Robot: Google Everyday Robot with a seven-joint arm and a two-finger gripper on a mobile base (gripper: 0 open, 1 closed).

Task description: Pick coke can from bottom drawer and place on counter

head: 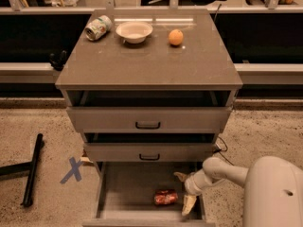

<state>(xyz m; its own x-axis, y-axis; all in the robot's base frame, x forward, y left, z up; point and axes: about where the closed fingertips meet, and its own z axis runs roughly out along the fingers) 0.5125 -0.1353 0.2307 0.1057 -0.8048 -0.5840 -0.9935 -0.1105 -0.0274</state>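
The coke can [166,197], red with a silver end, lies on its side on the grey floor of the open bottom drawer [127,193]. My gripper [184,190] hangs inside the drawer just right of the can, one pale finger above and behind it, the other [188,205] below to its right. The fingers stand spread apart and empty, close to the can but not around it. The counter [147,60] is the flat grey-brown top of the cabinet above.
On the counter's far edge lie a green-and-white can [98,27] on its side, a white bowl [134,31] and an orange [175,37]. The two upper drawers stand slightly open. A black bar [32,168] and a blue X mark [73,170] are on the floor at left.
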